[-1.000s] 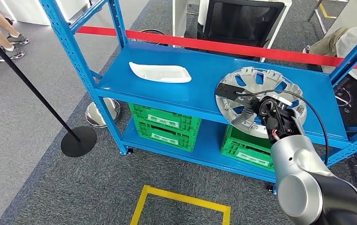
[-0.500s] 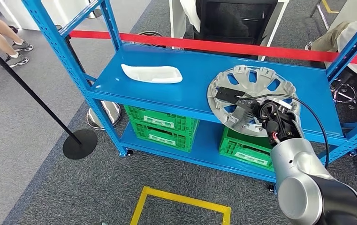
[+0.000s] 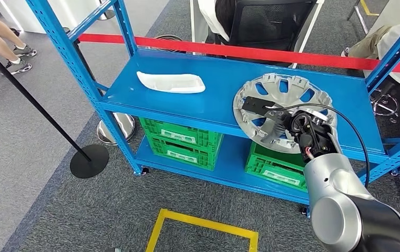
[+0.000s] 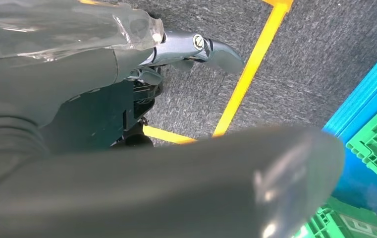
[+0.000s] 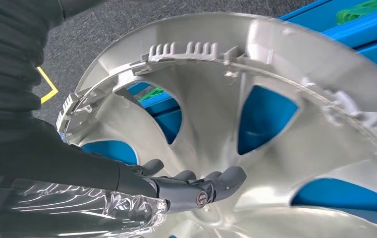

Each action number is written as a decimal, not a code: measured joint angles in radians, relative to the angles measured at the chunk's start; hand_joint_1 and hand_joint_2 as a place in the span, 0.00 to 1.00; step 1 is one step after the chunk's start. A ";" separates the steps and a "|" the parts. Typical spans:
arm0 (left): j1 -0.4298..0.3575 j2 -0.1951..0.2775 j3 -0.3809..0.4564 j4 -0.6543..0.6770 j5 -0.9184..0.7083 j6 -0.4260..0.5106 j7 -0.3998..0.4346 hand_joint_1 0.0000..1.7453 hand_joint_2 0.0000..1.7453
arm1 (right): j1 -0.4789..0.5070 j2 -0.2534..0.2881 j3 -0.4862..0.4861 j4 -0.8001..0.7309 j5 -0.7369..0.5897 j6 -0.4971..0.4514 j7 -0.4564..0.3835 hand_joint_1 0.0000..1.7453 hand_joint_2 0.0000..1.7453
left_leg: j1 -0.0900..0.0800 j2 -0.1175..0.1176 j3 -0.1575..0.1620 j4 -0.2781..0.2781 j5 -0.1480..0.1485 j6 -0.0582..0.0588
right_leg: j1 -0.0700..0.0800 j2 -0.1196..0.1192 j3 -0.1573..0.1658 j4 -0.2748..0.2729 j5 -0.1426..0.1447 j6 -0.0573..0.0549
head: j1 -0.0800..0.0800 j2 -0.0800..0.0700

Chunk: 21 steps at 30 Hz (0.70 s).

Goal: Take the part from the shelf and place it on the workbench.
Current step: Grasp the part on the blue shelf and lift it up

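Observation:
A silver hubcap (image 3: pixel 281 89) stands tilted over the front right of the blue shelf's middle board (image 3: pixel 213 100). My right hand (image 3: pixel 292 123) is open against it, with dark fingers lying across its ribbed inner face (image 5: pixel 211 109) and reaching toward its centre. The right hand (image 5: pixel 176 188) fingers (image 5: pixel 196 186) press flat against that inner surface. A white moulded part (image 3: pixel 170 82) lies on the same board to the left. My left hand (image 4: pixel 176 188) hangs over the grey carpet near a yellow floor line, holding nothing, thumb and fingers apart.
Green crates (image 3: pixel 184 139) (image 3: pixel 274 165) sit on the bottom board. A red barrier tape (image 3: pixel 271 52) runs behind the shelf, and a black stanchion base (image 3: pixel 89 160) stands at left. A yellow floor square (image 3: pixel 203 226) lies in front. People stand at the far left (image 3: pixel 3 42), and someone sits at the far right (image 3: pixel 397 47).
The camera has shifted a little, so the whole shelf sits slightly further left in the picture. The hubcap stays tilted on the shelf.

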State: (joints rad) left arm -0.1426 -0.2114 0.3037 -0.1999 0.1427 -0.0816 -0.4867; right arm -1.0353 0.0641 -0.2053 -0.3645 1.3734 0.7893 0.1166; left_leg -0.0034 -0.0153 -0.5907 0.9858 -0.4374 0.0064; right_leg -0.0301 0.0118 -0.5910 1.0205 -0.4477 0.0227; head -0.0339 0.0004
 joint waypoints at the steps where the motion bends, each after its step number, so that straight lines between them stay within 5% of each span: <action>1: -0.001 -0.001 0.000 0.000 0.000 -0.002 0.003 0.00 0.50 | -0.002 0.000 0.000 -0.001 0.000 0.000 0.002 0.00 1.00 | 0.001 0.002 0.008 -0.015 0.009 0.007 | 0.001 -0.001 0.001 0.000 -0.001 0.004 | 0.000 0.000; 3: -0.004 -0.004 0.000 0.000 0.000 -0.005 0.008 0.00 1.00 | -0.006 -0.001 0.000 -0.004 0.001 0.000 0.005 0.00 1.00 | 0.006 0.006 0.022 -0.043 0.026 0.016 | 0.004 -0.003 -0.019 0.045 -0.035 0.008 | 0.004 0.000; 5: -0.006 -0.006 0.000 0.000 0.000 -0.008 0.012 0.00 1.00 | -0.008 -0.002 0.000 -0.004 0.002 0.000 0.006 0.00 1.00 | 0.009 0.007 0.021 -0.049 0.032 0.018 | 0.003 -0.005 -0.071 0.165 -0.097 0.011 | 0.006 0.000; 7: -0.006 -0.008 0.000 0.000 0.001 -0.008 0.014 0.00 1.00 | -0.002 -0.003 0.000 -0.004 0.004 0.000 0.006 0.00 1.00 | 0.011 0.007 0.014 -0.043 0.032 0.017 | 0.001 -0.005 -0.108 0.252 -0.125 0.018 | 0.006 0.000; 8: -0.006 -0.008 0.000 0.000 0.001 -0.009 0.014 0.00 1.00 | 0.001 -0.003 0.000 -0.004 0.004 0.000 0.007 0.00 1.00 | 0.013 0.006 0.010 -0.037 0.031 0.015 | -0.001 -0.005 -0.103 0.244 -0.113 0.022 | 0.006 0.000; 11: -0.007 -0.008 0.000 0.000 0.001 -0.009 0.014 0.00 1.00 | -0.001 -0.003 0.000 -0.004 0.004 0.001 0.007 0.00 1.00 | 0.020 0.004 -0.011 -0.001 0.020 -0.003 | -0.010 -0.005 -0.019 0.078 -0.041 0.031 | 0.006 0.000; 15: -0.010 -0.006 0.000 0.000 0.000 -0.008 0.014 0.00 0.00 | 0.000 -0.003 0.000 -0.004 0.003 0.010 0.007 0.00 1.00 | 0.019 -0.002 -0.038 0.025 0.020 -0.022 | -0.005 0.002 -0.008 0.040 -0.024 0.000 | 0.003 0.000; 18: -0.010 -0.006 0.000 0.000 0.001 -0.005 0.004 0.00 0.00 | -0.002 0.000 -0.001 -0.004 0.002 0.011 0.007 0.00 1.00 | 0.023 0.003 -0.064 0.075 -0.021 -0.028 | -0.006 0.000 -0.017 0.038 -0.014 -0.021 | 0.001 0.000; 21: -0.010 -0.006 0.001 0.000 0.002 0.001 -0.001 0.00 0.00 | 0.000 0.000 -0.001 -0.004 0.002 0.011 0.007 0.00 1.00 | 0.023 0.006 -0.146 0.266 -0.124 -0.030 | -0.003 -0.004 -0.031 0.037 -0.005 -0.031 | 0.000 0.000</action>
State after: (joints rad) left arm -0.1527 -0.2171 0.3045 -0.1999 0.1443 -0.0807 -0.4879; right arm -1.0355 0.0643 -0.2066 -0.3685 1.3752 0.8000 0.1236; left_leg 0.0200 -0.0092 -0.7368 1.2522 -0.5617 -0.0240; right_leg -0.0326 0.0077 -0.6216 1.0580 -0.4525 -0.0088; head -0.0340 0.0004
